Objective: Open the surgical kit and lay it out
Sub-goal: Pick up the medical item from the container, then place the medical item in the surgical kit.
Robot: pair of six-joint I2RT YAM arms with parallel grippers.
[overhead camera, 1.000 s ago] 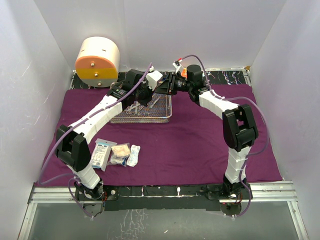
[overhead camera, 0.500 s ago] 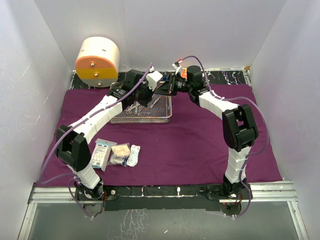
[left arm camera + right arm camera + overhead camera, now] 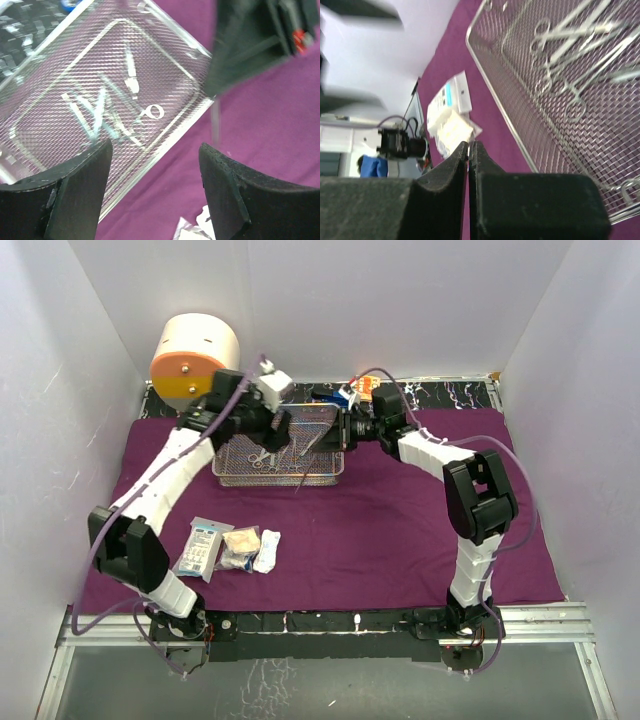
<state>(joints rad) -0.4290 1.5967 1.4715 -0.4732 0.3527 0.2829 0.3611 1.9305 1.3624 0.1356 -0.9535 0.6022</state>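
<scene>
Left claw (image 3: 155, 150) swung left, opened; instruments (image 3: 107, 107) in mesh tray (image 3: 165, 75).

The left arm (image 3: 170, 465) comes up from its base, kinks at a low elbow out on its own side and runs long and slanted toward the far end. At its tip the left gripper (image 3: 155, 165) looks down with its jaws wide apart, and its dark fingers (image 3: 80, 175) are well separated. The right arm (image 3: 470, 560) stands tall, folds at a high elbow and reaches across with its forearm almost level. The right gripper (image 3: 469, 146) is clamped, its fingertips pressed flat together. The two grippers are near each other, not touching.
</scene>
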